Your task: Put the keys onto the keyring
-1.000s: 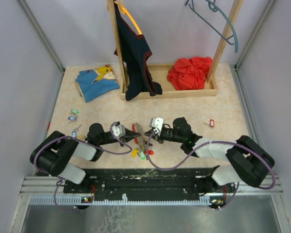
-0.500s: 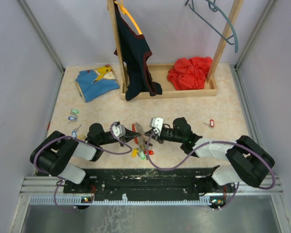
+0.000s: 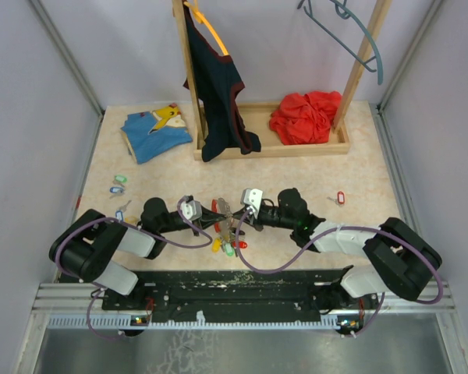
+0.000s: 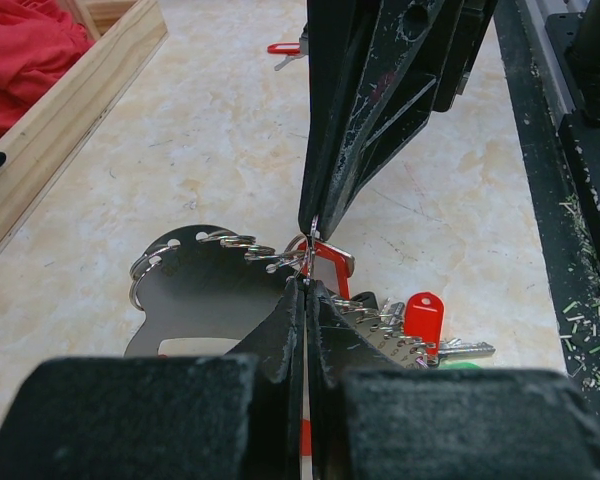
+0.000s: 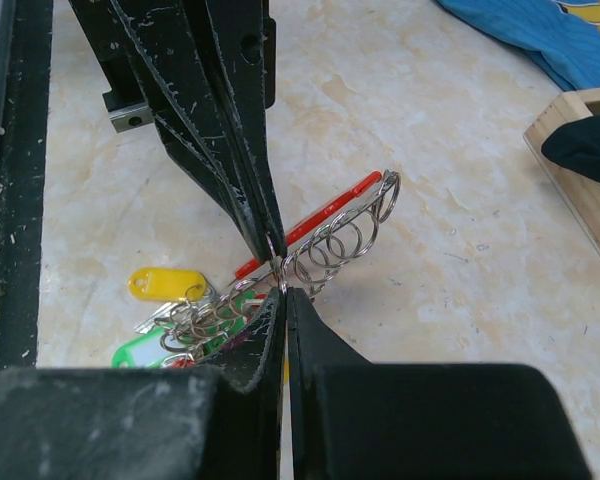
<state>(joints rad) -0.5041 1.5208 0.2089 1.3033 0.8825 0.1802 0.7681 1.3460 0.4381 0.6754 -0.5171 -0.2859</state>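
The left hand (image 4: 305,288) and right hand (image 5: 283,296) meet tip to tip, both pinched shut on one loop of the keyring (image 5: 345,235). Its loop row runs off sideways from their tips. Tagged keys (image 5: 170,285) hang from the keyring, on its near side.

Beige table (image 3: 374,167): loose keys (image 3: 118,179), blue garment (image 3: 152,134)

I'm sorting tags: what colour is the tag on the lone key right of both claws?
Red; the lone key shows best in the top view.
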